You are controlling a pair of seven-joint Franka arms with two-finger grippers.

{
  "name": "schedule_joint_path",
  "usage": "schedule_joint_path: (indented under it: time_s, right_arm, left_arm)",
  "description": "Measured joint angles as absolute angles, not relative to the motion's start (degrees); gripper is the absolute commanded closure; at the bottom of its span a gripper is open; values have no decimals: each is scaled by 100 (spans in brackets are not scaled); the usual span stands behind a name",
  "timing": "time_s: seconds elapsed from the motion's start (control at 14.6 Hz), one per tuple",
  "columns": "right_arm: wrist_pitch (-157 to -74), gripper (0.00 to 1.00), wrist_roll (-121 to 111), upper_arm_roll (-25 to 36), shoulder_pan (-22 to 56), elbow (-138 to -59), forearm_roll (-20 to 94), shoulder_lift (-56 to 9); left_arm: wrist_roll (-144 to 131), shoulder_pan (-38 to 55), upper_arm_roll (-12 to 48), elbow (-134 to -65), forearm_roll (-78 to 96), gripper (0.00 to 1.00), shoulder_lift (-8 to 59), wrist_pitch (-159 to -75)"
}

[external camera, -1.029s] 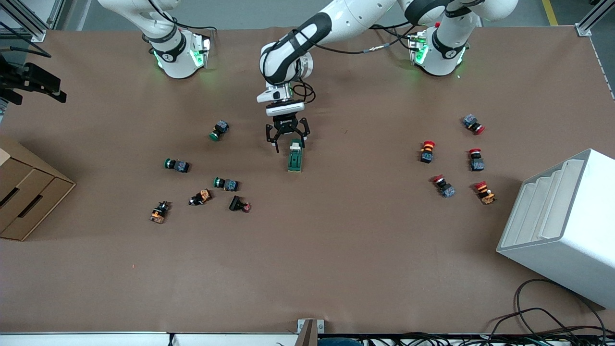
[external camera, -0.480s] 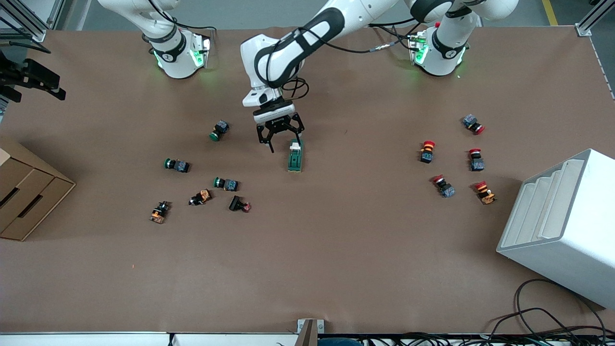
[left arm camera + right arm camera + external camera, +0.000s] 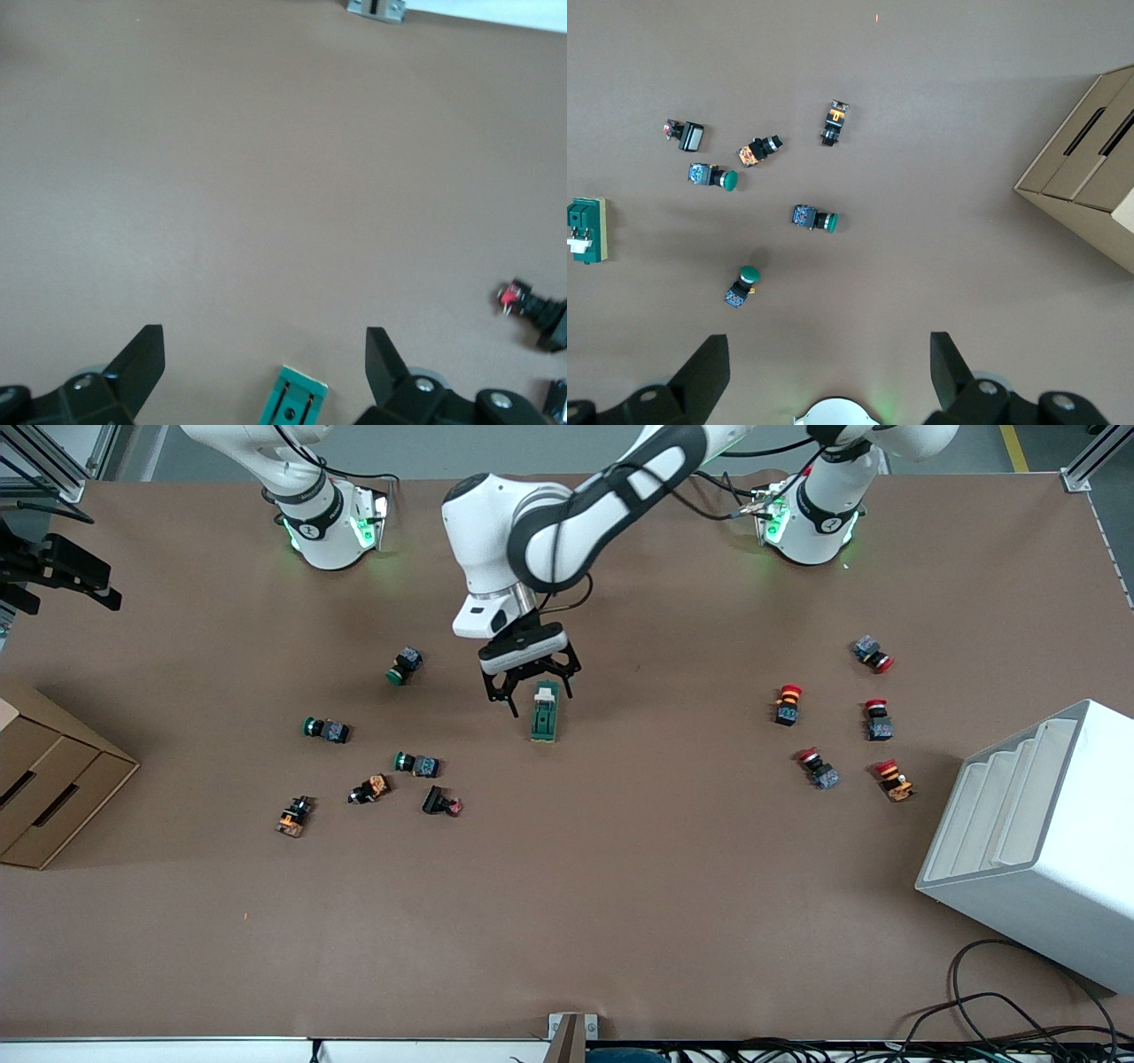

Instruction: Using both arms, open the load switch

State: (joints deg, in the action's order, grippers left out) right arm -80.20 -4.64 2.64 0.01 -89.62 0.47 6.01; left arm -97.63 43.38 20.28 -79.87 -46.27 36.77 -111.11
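While left gripper [image 3: 530,691] fingers spread, load switch [image 3: 544,713] beneath, table [image 3: 620,868].

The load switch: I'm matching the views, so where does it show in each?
Front view: load switch mid-table, under the open left tool.
Left wrist view: its end between the fingers.
Right wrist view: at the edge.
Shared landmark: black-and-red button.

no readable text, numbers or brand names anywhere; the small dark emblems on the arm bases at the top of the frame are perhaps logos, illegible.
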Motion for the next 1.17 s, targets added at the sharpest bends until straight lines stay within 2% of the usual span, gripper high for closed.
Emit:
schedule_joint_path:
  time_s: [0.27, 0.62, 1.17]
  right_arm:
    - [-8020, 0, -464, 260, 2, -8962, 49, 601]
    - [-8018, 0, -462, 259, 3, -8963, 54, 601]
    - [-8011, 0, -461, 263, 3, -8965, 130, 601]
  left_arm:
    - [-8555, 3536, 2002, -7969, -3485, 0, 3056, -11067]
    - [-6398, 2105, 1998, -7968, -2482, 0, 2375, -10398]
    - [-3938, 217, 2013, -7977, -1950, 0, 1933, -10225]
